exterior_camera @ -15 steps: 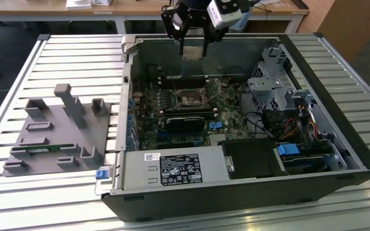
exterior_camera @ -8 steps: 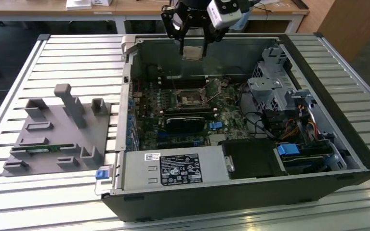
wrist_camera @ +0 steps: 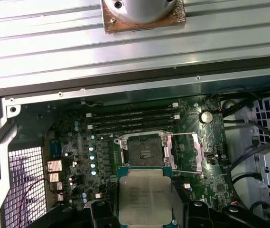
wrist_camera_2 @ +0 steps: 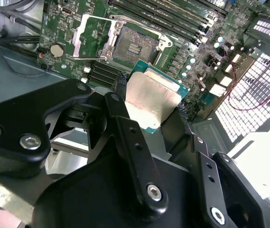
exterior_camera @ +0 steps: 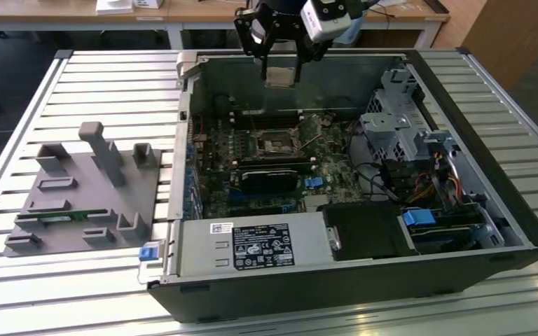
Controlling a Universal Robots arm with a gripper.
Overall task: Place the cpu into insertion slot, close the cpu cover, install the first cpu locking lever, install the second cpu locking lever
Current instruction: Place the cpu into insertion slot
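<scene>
Aloft, gripper (exterior_camera: pixel 281 73) clasping cpu (wrist_camera: pixel 144 195), insertion slot (wrist_camera: pixel 144 153) below, cpu cover (wrist_camera_2: pixel 80 35) flipped open.

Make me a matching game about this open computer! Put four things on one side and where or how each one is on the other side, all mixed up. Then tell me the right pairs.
Things:
1. small flat square silver-grey cpu
2. square black insertion slot with a metal rim
3. thin silvery metal cpu cover
4. grey plastic holder block

Places and states:
a. flipped open beside the slot
b. resting on the slatted metal table
c. pinched in the black gripper
d. empty and uncovered

Pairs: 1-c, 2-d, 3-a, 4-b
</scene>
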